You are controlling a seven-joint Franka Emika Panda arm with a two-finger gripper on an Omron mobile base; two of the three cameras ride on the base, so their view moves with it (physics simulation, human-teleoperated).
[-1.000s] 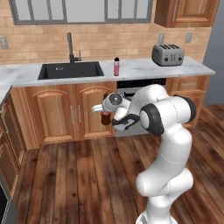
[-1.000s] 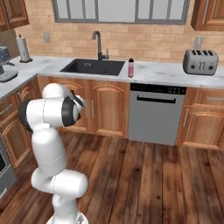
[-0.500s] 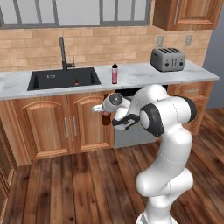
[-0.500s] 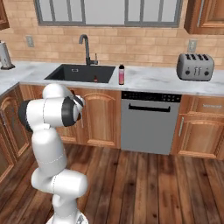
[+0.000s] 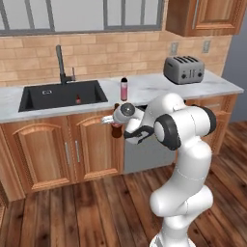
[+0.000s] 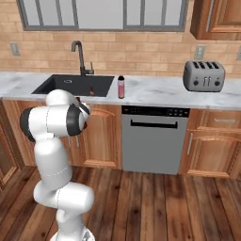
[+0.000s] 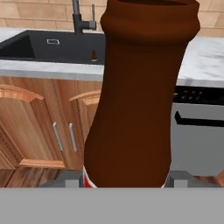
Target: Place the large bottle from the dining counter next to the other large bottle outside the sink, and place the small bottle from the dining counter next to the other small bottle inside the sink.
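My gripper (image 5: pixel 116 126) is shut on a small dark brown bottle (image 5: pixel 116 131), held in front of the cabinet doors below the counter edge. In the hand view this bottle (image 7: pixel 140 92) stands upright between the two fingers (image 7: pixel 70 179), with a red and white label at its base. A large bottle (image 5: pixel 124 89), pink with a dark cap, stands on the counter just right of the black sink (image 5: pixel 48 96); the right base view shows it too (image 6: pixel 121 87). A small red bottle (image 5: pixel 78 100) stands inside the sink, also seen as the small bottle (image 7: pixel 93 55).
A tall faucet (image 5: pixel 60 62) rises behind the sink. A silver toaster (image 5: pixel 187 69) sits on the right of the marble counter (image 5: pixel 154 89). A dishwasher (image 6: pixel 153 139) sits under the counter beside wooden cabinet doors (image 5: pixel 43 149). Wood floor lies in front.
The whole scene has slid left in both base views, so the base has moved along the counter. The arm keeps its pose and the brown bottle stays in the gripper.
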